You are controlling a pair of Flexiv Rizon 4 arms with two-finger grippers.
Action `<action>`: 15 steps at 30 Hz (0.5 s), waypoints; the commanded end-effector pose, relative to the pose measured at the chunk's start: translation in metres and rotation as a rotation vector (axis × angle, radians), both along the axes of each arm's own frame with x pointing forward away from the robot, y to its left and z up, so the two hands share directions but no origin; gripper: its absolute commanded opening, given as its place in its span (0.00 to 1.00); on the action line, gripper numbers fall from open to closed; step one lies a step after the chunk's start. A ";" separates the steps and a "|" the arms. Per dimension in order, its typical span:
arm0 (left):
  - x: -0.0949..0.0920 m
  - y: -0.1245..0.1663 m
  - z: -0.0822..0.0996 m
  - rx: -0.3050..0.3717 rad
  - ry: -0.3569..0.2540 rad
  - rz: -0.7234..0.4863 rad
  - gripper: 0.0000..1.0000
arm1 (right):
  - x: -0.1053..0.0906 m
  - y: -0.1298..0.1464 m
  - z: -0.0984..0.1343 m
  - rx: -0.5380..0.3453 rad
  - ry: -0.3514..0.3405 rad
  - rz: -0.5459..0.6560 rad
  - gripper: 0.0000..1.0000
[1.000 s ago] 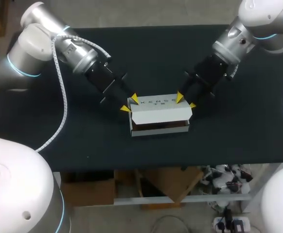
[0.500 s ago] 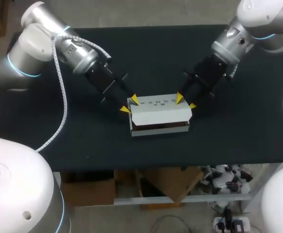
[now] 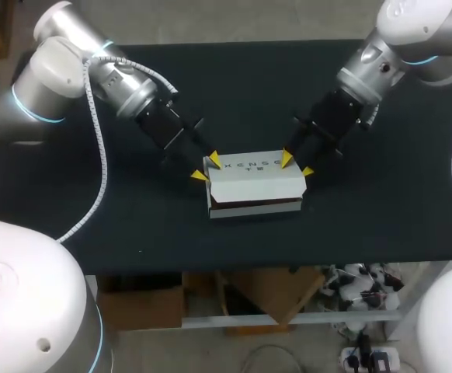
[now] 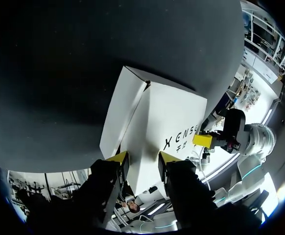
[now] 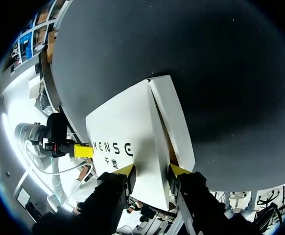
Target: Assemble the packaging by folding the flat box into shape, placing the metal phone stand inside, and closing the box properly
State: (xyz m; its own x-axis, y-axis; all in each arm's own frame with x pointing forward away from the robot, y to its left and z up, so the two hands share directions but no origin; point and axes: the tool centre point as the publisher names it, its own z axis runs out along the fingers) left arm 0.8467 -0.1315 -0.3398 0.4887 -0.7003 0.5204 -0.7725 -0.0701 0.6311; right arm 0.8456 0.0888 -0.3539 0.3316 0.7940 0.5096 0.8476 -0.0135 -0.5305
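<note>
Left gripper (image 3: 206,168) pinches the box (image 3: 255,186) at its 9 o'clock end. In the left wrist view its yellow fingertips (image 4: 118,157) stand a little apart, white card fills the gap between them, and each tip touches it. Our right gripper (image 3: 297,164) does the same at the 3 o'clock end, its fingertips (image 5: 177,170) spread to the width of the card and pressed on it from both sides.

We see the box lying near the middle of the table (image 3: 350,225), its long side running from 9 to 3 o'clock. The lid (image 3: 249,172) faces up with dark print on it, and its front panel hangs toward 6 o'clock. Under that panel's lower edge a dark brown strip (image 3: 257,202) shows above the white edge of the base, so the lid is not fully down. We cannot tell what lies inside.

Our left arm (image 3: 125,85) comes in from 10 o'clock and our right arm (image 3: 366,74) from 2 o'clock, so the two grippers face each other across the box.

In each wrist view the box stretches away ahead of the fingers. A fold runs along it, with the printed top on one side and a plain white panel on the other. At the far end of the box, a yellow tip of the other gripper sits against the card.
</note>
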 end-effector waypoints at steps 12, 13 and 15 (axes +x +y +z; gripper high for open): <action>-0.003 -0.001 -0.002 0.010 -0.008 -0.005 0.41 | 0.002 -0.001 -0.002 0.003 0.000 0.001 0.45; -0.003 -0.001 -0.002 0.010 -0.009 -0.005 0.41 | 0.002 -0.001 -0.002 0.003 0.000 0.002 0.45; -0.003 0.000 -0.001 0.010 -0.011 -0.005 0.41 | 0.002 -0.001 -0.001 0.003 0.000 0.002 0.45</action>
